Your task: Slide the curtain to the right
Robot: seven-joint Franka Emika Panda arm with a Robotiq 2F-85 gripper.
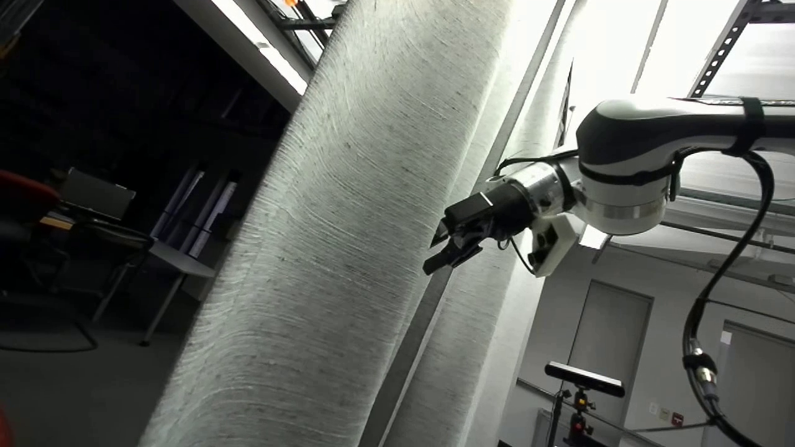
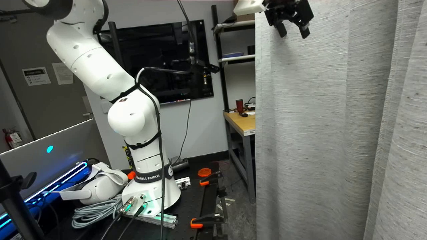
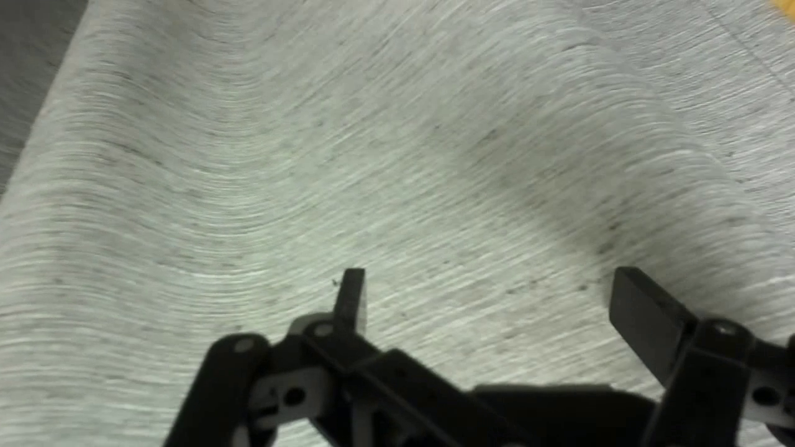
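Observation:
The curtain is a tall light grey-white drape with long vertical folds. It shows in both exterior views (image 1: 348, 217) (image 2: 310, 116) and fills most of the wrist view (image 3: 435, 155). My gripper (image 1: 435, 253) is in front of it, and it also shows at the top edge of an exterior view (image 2: 294, 34). In the wrist view the black fingers (image 3: 490, 276) stand wide apart with only flat curtain cloth behind them. No cloth is pinched between them. The fingertips are close to the cloth; I cannot tell whether they touch it.
A wooden table (image 2: 241, 122) with a red cup (image 2: 239, 105) stands beside the curtain's free edge, with a shelf (image 2: 237, 60) above. A camera on a stand (image 1: 584, 379) is below the arm. A white-topped table (image 1: 180, 261) stands in the dark area beyond the curtain.

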